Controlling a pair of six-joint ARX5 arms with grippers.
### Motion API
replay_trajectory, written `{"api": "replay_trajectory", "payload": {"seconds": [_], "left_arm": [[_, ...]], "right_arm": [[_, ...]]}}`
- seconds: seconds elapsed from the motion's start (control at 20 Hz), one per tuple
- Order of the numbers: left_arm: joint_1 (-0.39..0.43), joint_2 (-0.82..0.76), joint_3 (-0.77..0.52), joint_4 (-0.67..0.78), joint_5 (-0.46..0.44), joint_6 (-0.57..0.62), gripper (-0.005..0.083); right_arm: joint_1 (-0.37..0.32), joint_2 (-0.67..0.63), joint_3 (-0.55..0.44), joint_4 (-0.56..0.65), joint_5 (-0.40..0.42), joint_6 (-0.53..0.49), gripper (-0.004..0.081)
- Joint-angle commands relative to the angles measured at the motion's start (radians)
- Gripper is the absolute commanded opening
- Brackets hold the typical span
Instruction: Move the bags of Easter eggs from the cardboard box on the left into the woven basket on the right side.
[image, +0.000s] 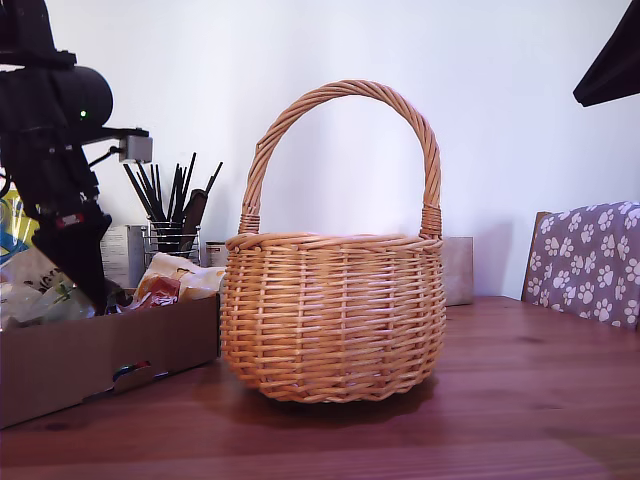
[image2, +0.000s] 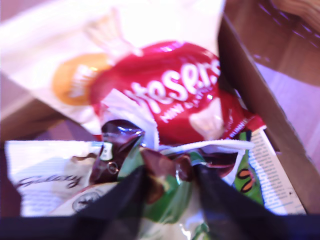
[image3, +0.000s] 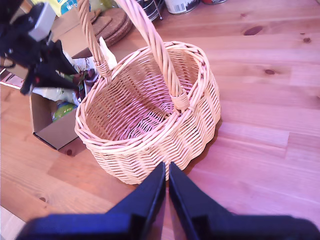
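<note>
Hovering gripper: my second gripper (image3: 167, 172) hangs above the basket's near side, jaws pressed together, empty.
Basket: the woven basket (image: 333, 320) stands on the wooden table (image: 520, 400), nothing visible inside.
Box: the cardboard box (image: 100, 365) sits just beside the basket, holding the bags (image2: 165, 95).
Reaching gripper: my first gripper (image2: 170, 182) is down in the box, fingers spread around a green bag (image2: 167, 192).

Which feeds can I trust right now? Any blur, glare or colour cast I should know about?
First wrist view: soft and blurred, blown-out white over the bags of Easter eggs, my first gripper a dark smear. Second wrist view: sharp on the woven basket, pinkish cast, my second gripper out of focus. Exterior view: clear, arm backlit against the bright wall, the cardboard box in shade.
</note>
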Motion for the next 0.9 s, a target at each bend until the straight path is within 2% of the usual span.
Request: {"api": "replay_trajectory", "payload": {"seconds": [0.0, 0.15, 0.3, 0.7, 0.85], "left_arm": [[0.006, 0.010, 0.051, -0.026, -0.001, -0.034, 0.0102], [0.006, -0.012, 0.124, -0.100, 0.008, -0.110, 0.0036], [0.005, -0.056, 0.137, -0.142, 0.034, -0.113, -0.0019], [0.005, -0.225, 0.137, -0.165, 0.165, -0.185, -0.0021], [0.003, -0.291, 0.137, -0.166, 0.275, -0.197, -0.0021]], "right_arm": [[0.004, -0.001, 0.014, 0.004, -0.005, -0.006, -0.0012], [0.004, -0.001, 0.014, 0.004, -0.005, -0.006, -0.0012], [0.004, -0.001, 0.014, 0.004, -0.005, -0.006, -0.0012], [0.004, -0.001, 0.014, 0.004, -0.005, -0.006, -0.0012], [0.004, -0.001, 0.014, 0.004, -0.005, -0.006, -0.0012]]}}
